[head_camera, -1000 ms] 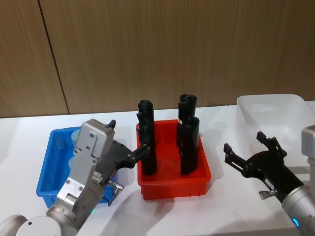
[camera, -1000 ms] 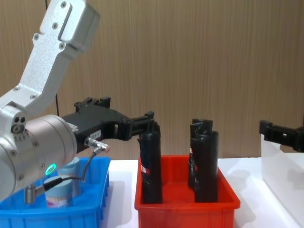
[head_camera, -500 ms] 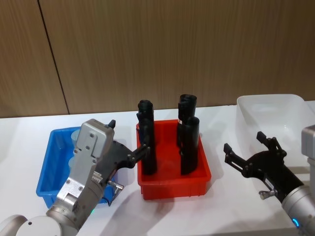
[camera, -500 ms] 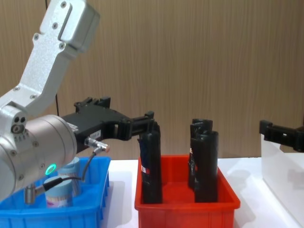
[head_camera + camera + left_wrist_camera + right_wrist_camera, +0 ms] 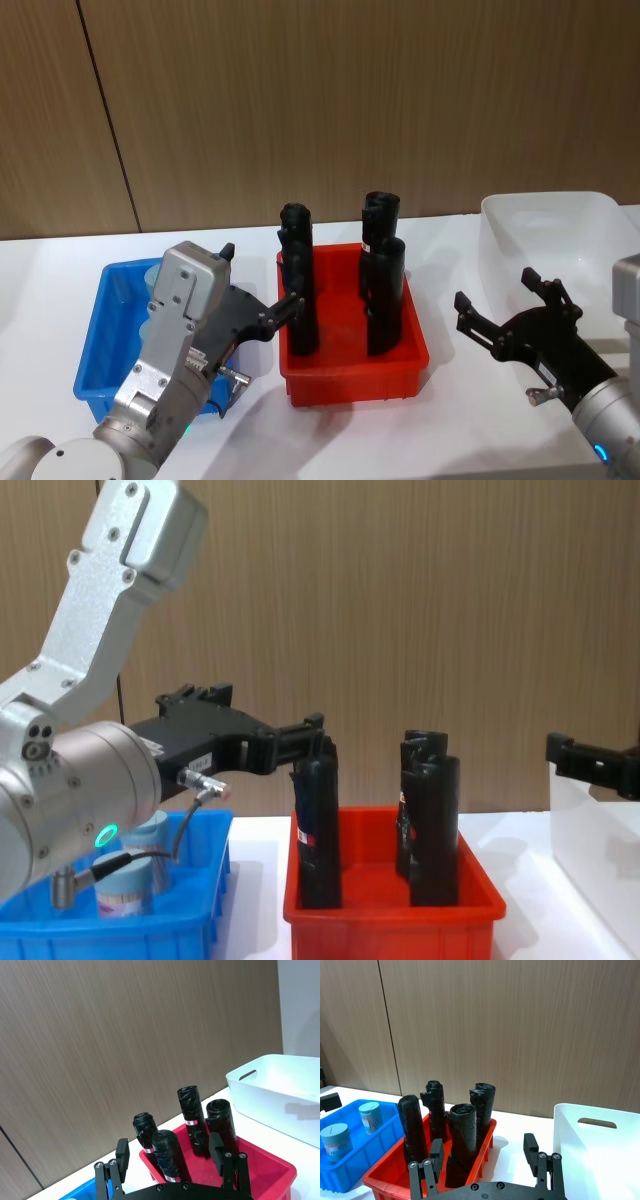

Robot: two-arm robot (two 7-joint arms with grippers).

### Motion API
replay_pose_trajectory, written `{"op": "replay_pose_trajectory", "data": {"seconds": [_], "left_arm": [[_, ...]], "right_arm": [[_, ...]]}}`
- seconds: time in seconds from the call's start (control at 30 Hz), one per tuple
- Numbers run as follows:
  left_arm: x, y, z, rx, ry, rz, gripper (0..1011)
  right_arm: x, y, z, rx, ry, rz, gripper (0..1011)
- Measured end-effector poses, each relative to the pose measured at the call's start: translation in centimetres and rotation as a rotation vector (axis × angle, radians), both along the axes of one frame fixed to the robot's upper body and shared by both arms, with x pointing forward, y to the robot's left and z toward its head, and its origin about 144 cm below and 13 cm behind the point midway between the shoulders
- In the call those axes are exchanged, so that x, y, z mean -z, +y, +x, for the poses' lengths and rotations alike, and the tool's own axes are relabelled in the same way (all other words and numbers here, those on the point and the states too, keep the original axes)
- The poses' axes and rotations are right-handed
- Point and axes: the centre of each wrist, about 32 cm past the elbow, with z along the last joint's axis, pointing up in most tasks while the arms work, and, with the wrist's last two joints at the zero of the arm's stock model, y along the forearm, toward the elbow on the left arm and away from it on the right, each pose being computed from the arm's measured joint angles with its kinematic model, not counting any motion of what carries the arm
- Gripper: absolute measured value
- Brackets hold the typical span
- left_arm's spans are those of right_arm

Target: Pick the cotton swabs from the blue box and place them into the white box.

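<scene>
Left gripper (image 5: 259, 278), released, hovered at the bright blue plastic bin's (image 5: 92, 345) three-o'clock rim, pointing toward the red bin's black rolls; right gripper (image 5: 495, 290) idled, released, beside the translucent white bin (image 5: 560, 215).

No legible text — anywhere

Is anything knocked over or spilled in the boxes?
No, nothing stands out. The cotton swabs stand upright in the blue box, the black rolls stand upright in the red bin, and nothing has spilled. The left gripper and right gripper hover open.
</scene>
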Motion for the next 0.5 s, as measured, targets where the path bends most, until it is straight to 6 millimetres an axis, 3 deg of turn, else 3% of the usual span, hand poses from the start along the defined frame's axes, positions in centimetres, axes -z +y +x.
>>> {"op": "replay_pose_trajectory", "data": {"seconds": [0.5], "left_arm": [[0.2, 1.0, 1.1, -0.014, 0.044, -0.040, 1004]], "right_arm": [[0.0, 0.0, 0.0, 0.000, 0.000, 0.000, 1002]]}}
